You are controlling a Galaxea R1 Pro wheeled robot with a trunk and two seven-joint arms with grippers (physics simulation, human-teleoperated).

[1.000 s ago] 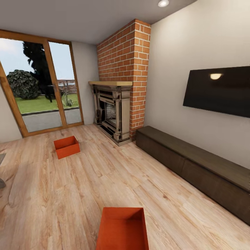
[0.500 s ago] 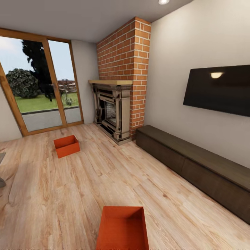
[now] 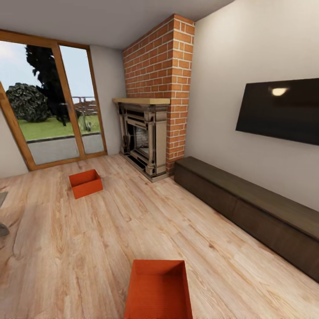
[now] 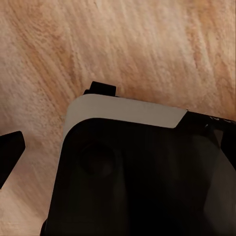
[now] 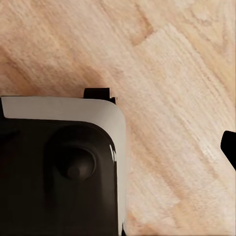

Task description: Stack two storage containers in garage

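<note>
The nearer storage container [image 3: 158,290] sits open-topped on the wood-plank floor [image 3: 88,248] of the living room, right at the foot of my head view and cut off by its lower edge. The second container [image 3: 86,183] lies well apart from it, farther off toward the glass doors [image 3: 53,115], left of the brick fireplace [image 3: 150,128].

Both wrist views look straight down at bare planks past the robot's dark base, so neither bin is under either hand. In the left wrist view one dark finger [image 4: 10,155] shows at the frame edge, and in the right wrist view another dark finger [image 5: 229,147], but I cannot tell how far open either hand is; nothing appears to be held.

The step, as I judge it, is closing in on the near bin. I would drive up square to it, tilt the head until its whole rim is in view, then bring one hand to each opposite thin wall. The low dark cabinet [image 3: 248,208] under the TV [image 3: 279,110] is well clear.
</note>
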